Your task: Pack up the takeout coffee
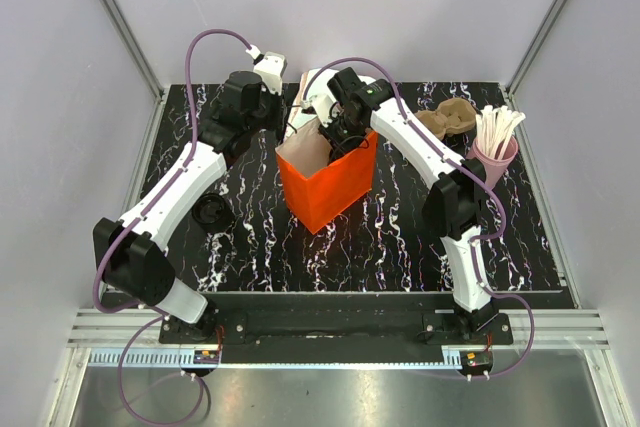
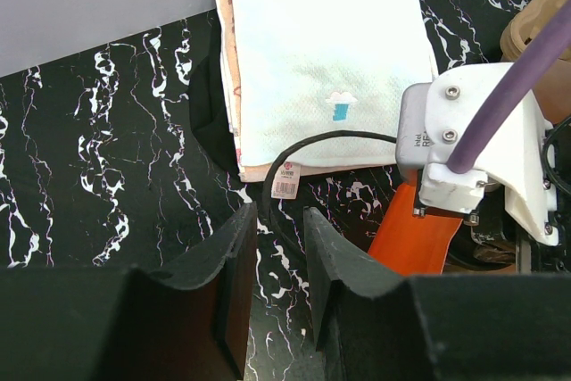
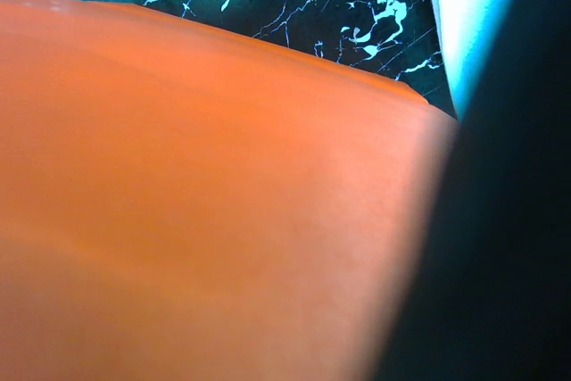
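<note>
The takeout coffee does not show in any view. An orange paper bag stands open at mid-table. My right gripper is at the bag's far rim. The bag's orange wall fills the right wrist view, so its fingers are hidden; it is shut, and I cannot tell whether it pinches the wall. My left gripper hovers left of the bag's back corner, open, with only marbled tabletop between its fingers. A flat black disc-like piece lies left of the bag.
A stack of white napkins lies at the back, with a dark shape along its left edge. A brown cup carrier and a pink cup of white sticks stand at the back right. Side walls enclose the table.
</note>
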Tool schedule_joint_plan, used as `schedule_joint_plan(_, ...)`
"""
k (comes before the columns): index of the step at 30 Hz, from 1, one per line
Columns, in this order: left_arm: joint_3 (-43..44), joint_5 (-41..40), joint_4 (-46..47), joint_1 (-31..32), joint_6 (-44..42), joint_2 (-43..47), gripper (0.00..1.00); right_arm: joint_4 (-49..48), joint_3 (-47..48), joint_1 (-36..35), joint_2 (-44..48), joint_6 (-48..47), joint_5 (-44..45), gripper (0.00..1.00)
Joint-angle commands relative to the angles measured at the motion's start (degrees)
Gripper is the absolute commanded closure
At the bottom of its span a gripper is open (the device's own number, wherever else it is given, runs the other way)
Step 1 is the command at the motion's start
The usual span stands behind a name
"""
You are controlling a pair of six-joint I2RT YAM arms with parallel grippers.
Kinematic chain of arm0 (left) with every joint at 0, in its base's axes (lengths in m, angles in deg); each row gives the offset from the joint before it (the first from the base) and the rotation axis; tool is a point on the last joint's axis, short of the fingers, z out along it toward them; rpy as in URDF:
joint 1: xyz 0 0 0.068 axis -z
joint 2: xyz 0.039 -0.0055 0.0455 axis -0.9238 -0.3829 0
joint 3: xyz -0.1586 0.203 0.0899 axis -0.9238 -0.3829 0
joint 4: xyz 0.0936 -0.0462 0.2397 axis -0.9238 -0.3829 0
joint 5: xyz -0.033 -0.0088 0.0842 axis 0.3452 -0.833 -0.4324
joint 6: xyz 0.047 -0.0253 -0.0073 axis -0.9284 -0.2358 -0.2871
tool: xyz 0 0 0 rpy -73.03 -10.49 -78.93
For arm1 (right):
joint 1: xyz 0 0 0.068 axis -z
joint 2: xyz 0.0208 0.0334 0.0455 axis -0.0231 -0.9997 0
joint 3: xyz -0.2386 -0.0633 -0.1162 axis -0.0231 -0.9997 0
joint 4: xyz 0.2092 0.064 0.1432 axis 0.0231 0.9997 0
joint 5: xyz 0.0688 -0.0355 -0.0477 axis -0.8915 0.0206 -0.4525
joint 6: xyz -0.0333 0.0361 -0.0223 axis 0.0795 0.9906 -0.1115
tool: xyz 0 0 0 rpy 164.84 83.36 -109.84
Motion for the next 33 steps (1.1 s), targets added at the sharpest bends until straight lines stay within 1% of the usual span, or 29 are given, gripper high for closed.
schedule_joint_plan(1, 1.48, -0.03, 1.56, 0.21, 0.83, 1.24, 0.69, 0.37, -0.48, -0.57, 3.32, -0.88, -0.21, 1.00)
schedule_joint_plan(16, 1.48, -0.03, 1.56, 0.21, 0.74, 1.15, 0.69, 0.37, -0.84, -0.65, 3.41, -0.70, -0.30, 1.00)
schedule_joint_plan(17, 1.48, -0.03, 1.56, 0.21, 0.83, 1.07, 0.69, 0.45, -0.83, -0.57, 3.50, -0.79, -0.13, 0.99)
schedule_joint_plan(19, 1.48, -0.03, 1.65, 0.12, 0.83, 1.16, 0.69, 0.45, -0.75, -0.56, 3.41, -0.70, -0.21, 0.92)
schedule_joint_plan(21, 1.39, -0.03, 1.65, 0.21, 0.83, 1.07, 0.69, 0.45, -0.83, -0.57, 3.41, -0.70, -0.12, 0.90)
schedule_joint_plan(22, 1.30, -0.03, 1.56, 0.12, 0.83, 1.07, 0.69, 0.37, -0.83, -0.57, 3.41, -0.70, -0.04, 0.87)
schedule_joint_plan(25, 1.39, -0.03, 1.65, 0.21, 0.92, 1.07, 0.69, 0.45, -0.83, -0.57, 3.50, -0.79, -0.04, 0.85)
schedule_joint_plan(29, 1.48, 0.06, 1.65, 0.21, 0.75, 1.07, 0.69, 0.37, -0.66, -0.57, 3.76, -0.79, 0.05, 0.76)
schedule_joint_plan(31, 1.57, -0.03, 1.56, 0.21, 0.83, 1.07, 0.69, 0.45, -0.57, -0.57, 3.85, -0.79, 0.05, 0.74)
schedule_joint_plan(33, 1.48, 0.06, 1.47, 0.21, 0.92, 1.07, 0.69, 0.45, -0.48, -0.57, 4.12, -0.79, -0.12, 0.67)
